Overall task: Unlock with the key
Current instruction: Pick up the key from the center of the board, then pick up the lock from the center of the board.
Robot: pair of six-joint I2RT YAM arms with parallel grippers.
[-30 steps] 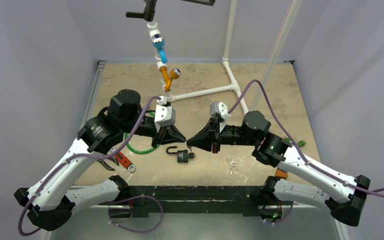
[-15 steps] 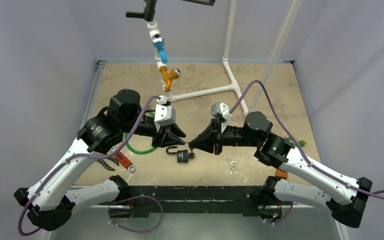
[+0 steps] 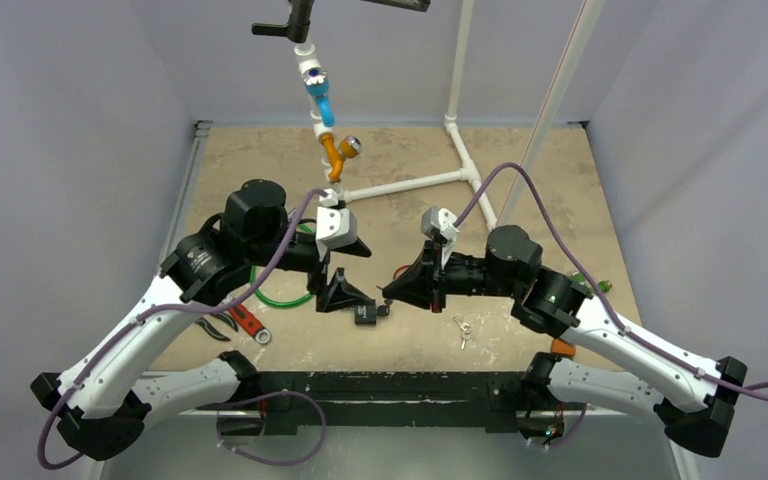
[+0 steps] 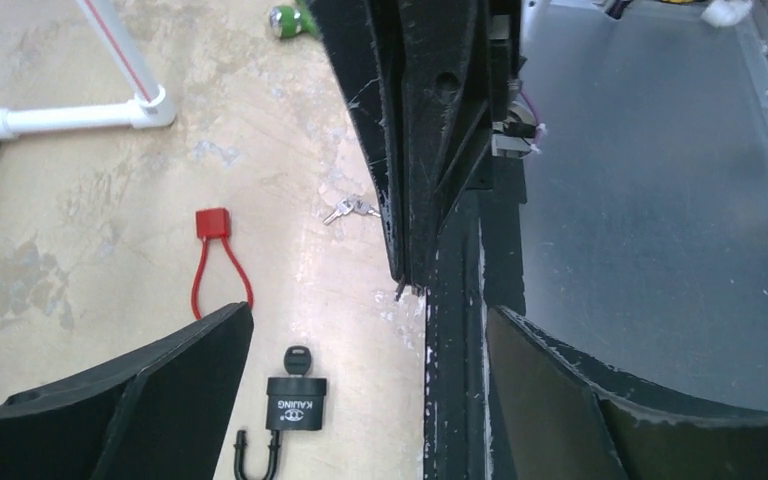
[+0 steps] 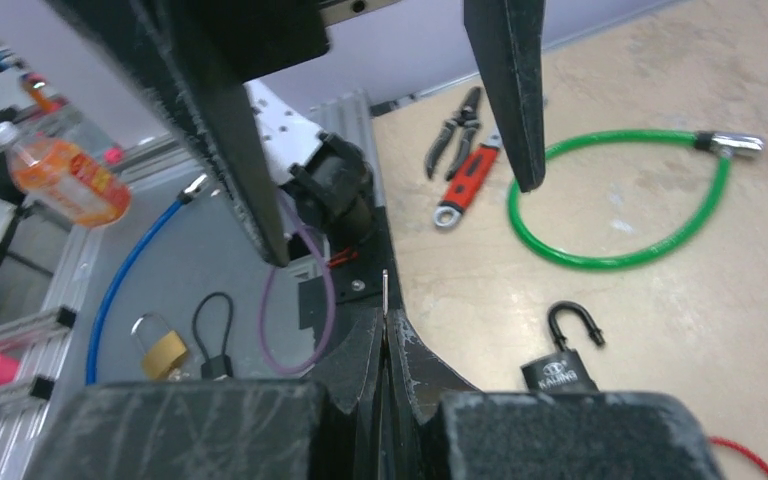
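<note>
Overhead, two near wrist views; padlock (image 3: 365,314) shared.

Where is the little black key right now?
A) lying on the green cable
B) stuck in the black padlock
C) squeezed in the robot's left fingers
B: in the left wrist view the key pokes out of the end of the padlock, which lies on the table between the open left fingers, touching neither of them.

you have two padlocks, a black padlock (image 4: 295,405) and a brass padlock (image 5: 163,352); one key (image 4: 298,358) in the black one, one loose key bunch (image 4: 350,209), one green cable (image 5: 600,262), one red loop (image 4: 212,222), one pliers (image 5: 455,125), one wrench (image 5: 472,170).
</note>
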